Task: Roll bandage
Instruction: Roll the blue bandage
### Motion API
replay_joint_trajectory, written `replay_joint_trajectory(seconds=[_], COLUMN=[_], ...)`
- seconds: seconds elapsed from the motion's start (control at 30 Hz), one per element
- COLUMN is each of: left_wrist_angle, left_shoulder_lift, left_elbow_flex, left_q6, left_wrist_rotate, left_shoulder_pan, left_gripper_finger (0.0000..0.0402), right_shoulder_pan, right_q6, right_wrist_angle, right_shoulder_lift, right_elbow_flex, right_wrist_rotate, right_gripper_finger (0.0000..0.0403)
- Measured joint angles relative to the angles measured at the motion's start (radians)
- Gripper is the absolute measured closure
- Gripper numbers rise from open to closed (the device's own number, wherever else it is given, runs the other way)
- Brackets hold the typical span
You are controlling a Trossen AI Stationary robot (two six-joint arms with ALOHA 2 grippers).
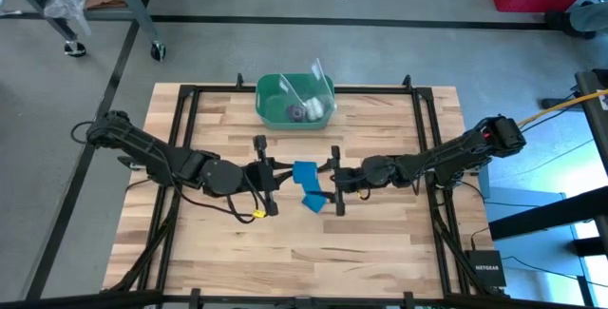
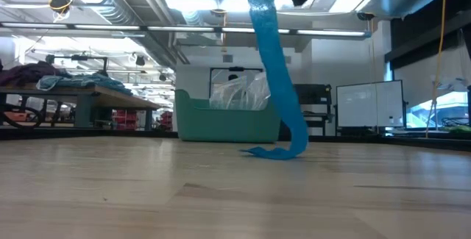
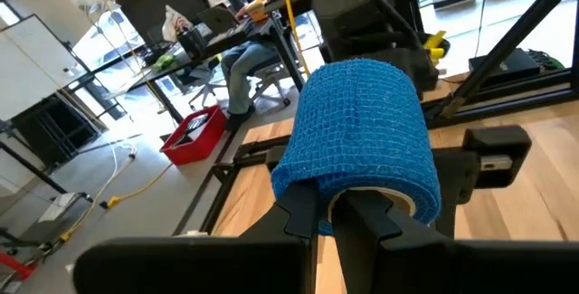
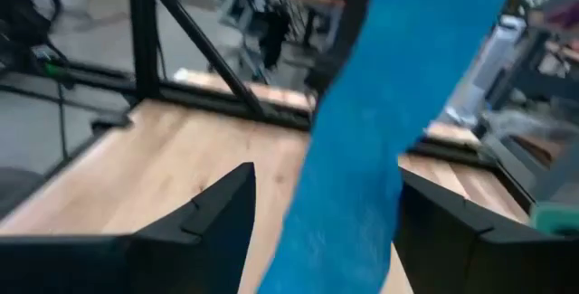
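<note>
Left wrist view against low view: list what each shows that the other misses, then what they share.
Only the left wrist view: the left tool shut on the bandage's rolled part, and a red bin on the floor. Only the low view: the bandage's loose tail hanging down with its end on the table, and the green bin behind it. Both: the blue bandage and the wooden table.

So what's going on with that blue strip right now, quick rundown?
Left gripper shut on the bandage roll, mid-table. Right gripper open, loose tail hanging between its fingers down to the table. Green bin behind, clear of the work.
</note>
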Motion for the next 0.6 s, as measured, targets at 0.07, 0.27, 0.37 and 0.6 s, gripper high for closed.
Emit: replay_joint_trajectory(seconds=[0.07,0.27,0.37,0.6], left_wrist_angle=[0.0,0.0,0.001,0.001], left_shoulder_lift=[0.0,0.0,0.0,0.0], left_elbow_flex=[0.0,0.0,0.0,0.0], left_q6=[0.004,0.004,0.005,0.005], left_wrist_rotate=[0.0,0.0,0.0,0.0], left_shoulder_pan=[0.0,0.0,0.0,-0.001], left_gripper_finger=[0.0386,0.0386,0.0386,0.0386], right_shoulder_pan=[0.0,0.0,0.0,0.0], right_q6=[-0.001,-0.007,-0.014,-0.037], right_wrist_angle=[0.021,0.009,0.0,-0.051], right_shoulder_lift=[0.005,0.009,0.023,0.045], right_elbow_flex=[0.0,0.0,0.0,0.0], right_wrist_rotate=[-0.023,-0.037,-0.04,0.018], right_gripper_finger=[0.0177,0.0236,0.0276,0.0335])
